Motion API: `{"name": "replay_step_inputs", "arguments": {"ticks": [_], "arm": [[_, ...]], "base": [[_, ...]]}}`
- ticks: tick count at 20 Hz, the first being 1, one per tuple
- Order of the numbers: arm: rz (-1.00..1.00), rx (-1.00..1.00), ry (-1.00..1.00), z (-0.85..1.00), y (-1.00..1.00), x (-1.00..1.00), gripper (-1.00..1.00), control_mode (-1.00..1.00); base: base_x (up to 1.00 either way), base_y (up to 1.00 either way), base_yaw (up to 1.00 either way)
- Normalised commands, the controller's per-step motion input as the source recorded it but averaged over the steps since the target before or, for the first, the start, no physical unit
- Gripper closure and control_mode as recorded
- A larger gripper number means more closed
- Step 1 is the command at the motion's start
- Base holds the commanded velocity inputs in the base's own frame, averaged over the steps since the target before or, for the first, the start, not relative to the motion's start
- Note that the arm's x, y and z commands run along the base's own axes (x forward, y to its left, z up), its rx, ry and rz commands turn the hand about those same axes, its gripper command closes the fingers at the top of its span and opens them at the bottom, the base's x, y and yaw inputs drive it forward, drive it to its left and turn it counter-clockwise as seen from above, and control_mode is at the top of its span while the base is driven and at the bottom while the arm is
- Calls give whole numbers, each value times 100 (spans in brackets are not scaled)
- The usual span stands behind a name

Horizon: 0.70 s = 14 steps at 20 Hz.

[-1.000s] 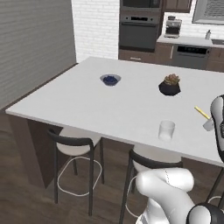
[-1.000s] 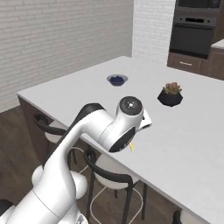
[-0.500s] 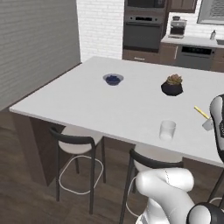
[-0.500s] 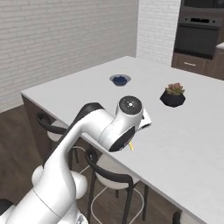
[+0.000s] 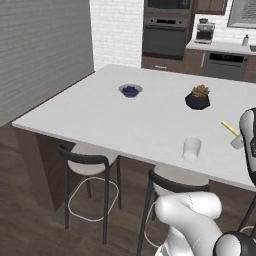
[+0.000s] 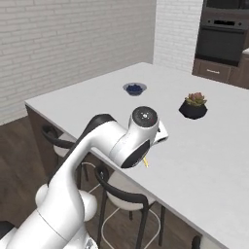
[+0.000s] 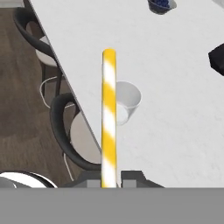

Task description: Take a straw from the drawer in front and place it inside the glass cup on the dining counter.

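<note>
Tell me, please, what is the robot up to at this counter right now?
The arm's gripper is shut on a yellow-and-white striped straw and holds it above the white dining counter. In the hand view the straw lies across the glass cup, which stands empty near the counter's edge by the stools. The straw is not yet in the cup. A dark blue bowl and a potted plant sit farther back.
</note>
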Motion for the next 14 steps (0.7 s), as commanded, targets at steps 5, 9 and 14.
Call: {"name": "replay_step_inputs", "arguments": {"ticks": [5, 9, 14], "arm": [[0, 0, 0, 0, 0, 0, 100, 100], [0, 0, 0, 0, 0, 0, 100, 100], [0, 0, 0, 0, 0, 0, 100, 100]], "base": [[-21, 6, -5], [-32, 21, -14], [-33, 6, -9]]}}
